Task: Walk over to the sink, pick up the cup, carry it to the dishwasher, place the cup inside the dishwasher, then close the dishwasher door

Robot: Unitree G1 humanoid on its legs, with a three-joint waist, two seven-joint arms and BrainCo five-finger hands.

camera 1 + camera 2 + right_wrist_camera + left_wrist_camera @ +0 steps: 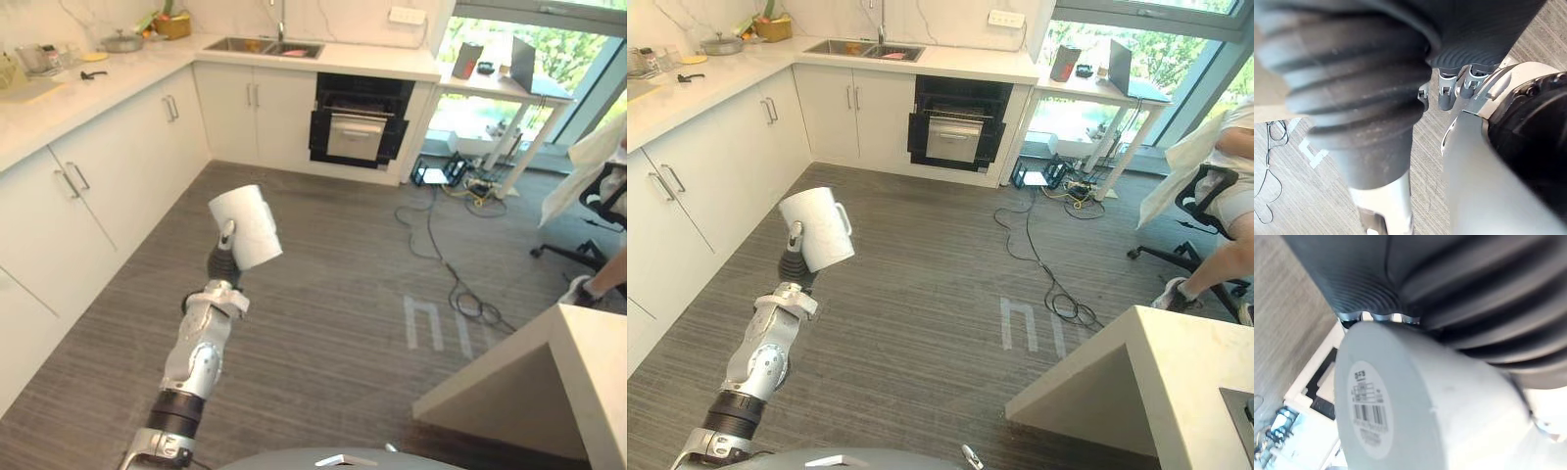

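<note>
while the pickup looks done and the carry is under way, the scene reads from the left with a run of white handled cabinets [88,186] under a pale stone worktop. beside them, over the grey striped floor [333,323], the robot's left hand [223,262] is raised and gripping a plain white ceramic cup [247,227]. the cup is tilted, with its handle turned away from the cabinets. in the left wrist view the cup's base, with a barcode sticker, lies close against the hand's dark cover. on the far worktop sits the steel double sink [245,45], well apart from the cup. to its right, under the same worktop, is the black-fronted dishwasher [358,122], which appears to stand open on a silver rack. further right, black cables [460,294] trail across the floor below a white desk [500,83] by the window. a person [1239,186] sits at the far right edge. a pale counter corner [588,362] juts in at the lower right. the right hand [1449,88] shows in its own wrist view, low over the floor. whether it is open or closed cannot be told. by these frames, three steps remain: the walk to the dishwasher, setting the cup inside, and closing the door.
</note>
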